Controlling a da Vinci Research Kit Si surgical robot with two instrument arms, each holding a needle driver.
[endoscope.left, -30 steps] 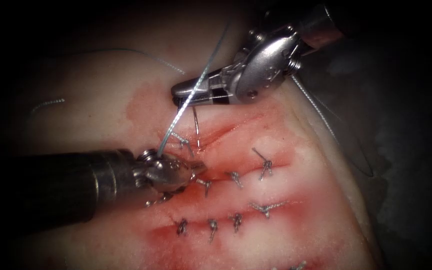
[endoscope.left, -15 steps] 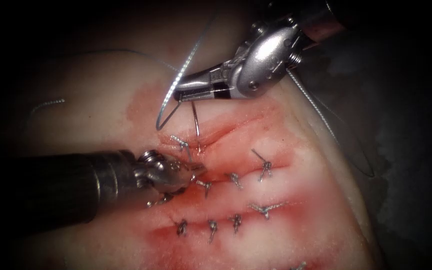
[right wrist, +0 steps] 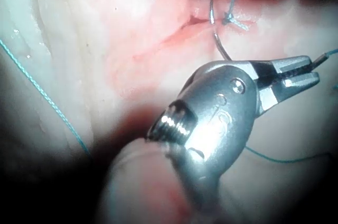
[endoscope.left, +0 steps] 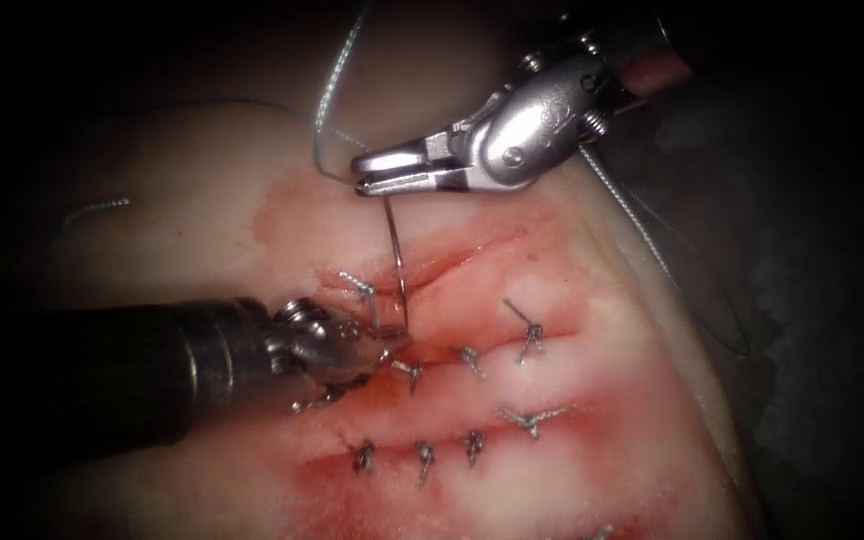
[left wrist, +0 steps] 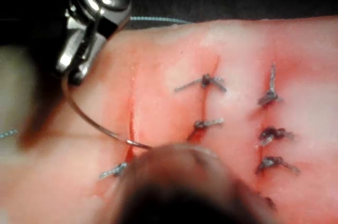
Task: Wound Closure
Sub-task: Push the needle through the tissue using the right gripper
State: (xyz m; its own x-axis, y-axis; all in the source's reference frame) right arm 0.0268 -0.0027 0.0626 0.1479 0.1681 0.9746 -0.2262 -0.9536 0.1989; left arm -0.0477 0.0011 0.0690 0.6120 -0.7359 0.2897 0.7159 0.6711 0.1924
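**Right claw holds the needle over the cut**

The right claw [endoscope.left: 360, 178] is clenched on the needle [endoscope.left: 397, 262] near its thread end. The needle curves down to the cut [endoscope.left: 452, 262] in the tissue [endoscope.left: 202, 180], its tip by the left claw [endoscope.left: 397, 340]; whether that claw grips it, I cannot tell. Thread [endoscope.left: 327, 95] rises from the right claw.

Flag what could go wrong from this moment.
1. The right tool grips the needle near its thread end only; the curve might twist in the jaws.
2. The needle's point sits at the cut right beside the left tool, so they might collide.
3. The thread loops loosely by the right tool and could snag on it.
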